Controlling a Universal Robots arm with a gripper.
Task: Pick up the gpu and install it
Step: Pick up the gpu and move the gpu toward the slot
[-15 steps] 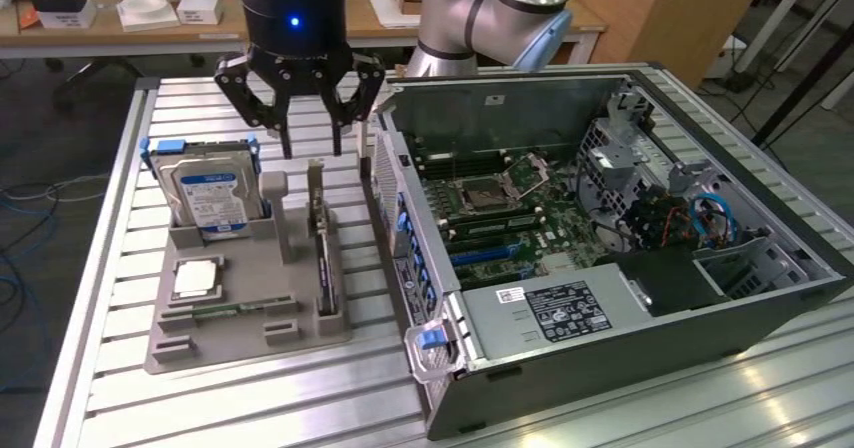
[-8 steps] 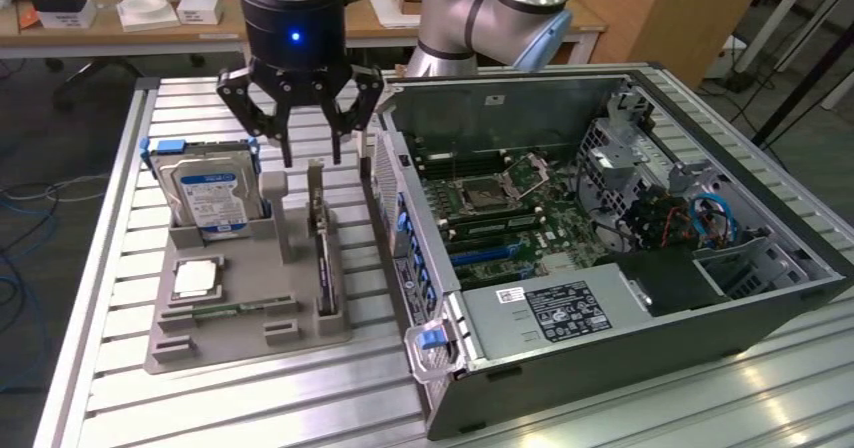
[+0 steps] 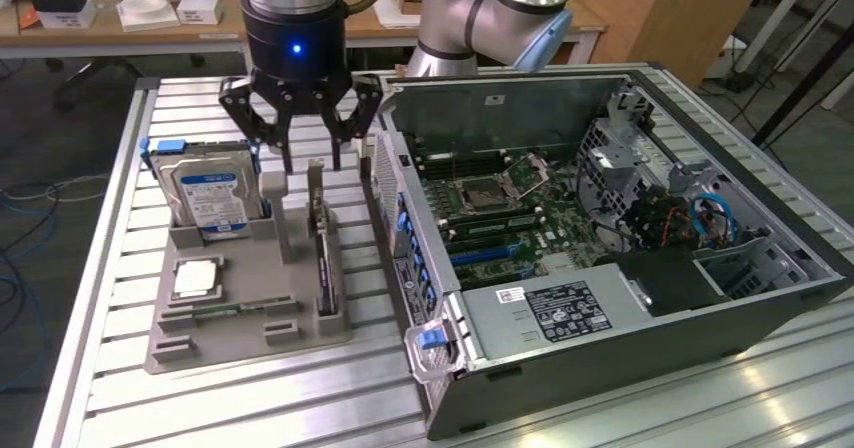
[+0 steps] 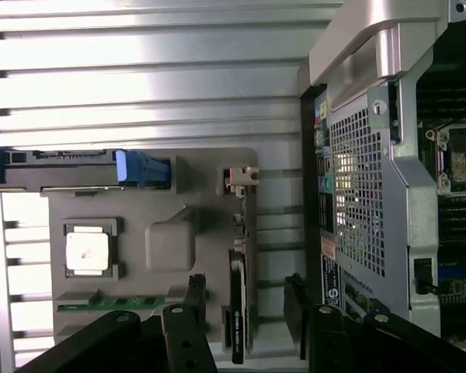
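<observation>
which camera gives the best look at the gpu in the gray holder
The exterior view: the gpu stands upright on edge in the gray holder, its whole length visible. The wrist view looks down on its thin top edge, between the fingers of the open pincer.

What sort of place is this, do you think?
Probably a robotics lab or workshop: an open computer case lies on a slatted metal table, a grey parts tray holds a hard drive and the gpu, and a cluttered wooden desk stands behind.
</observation>
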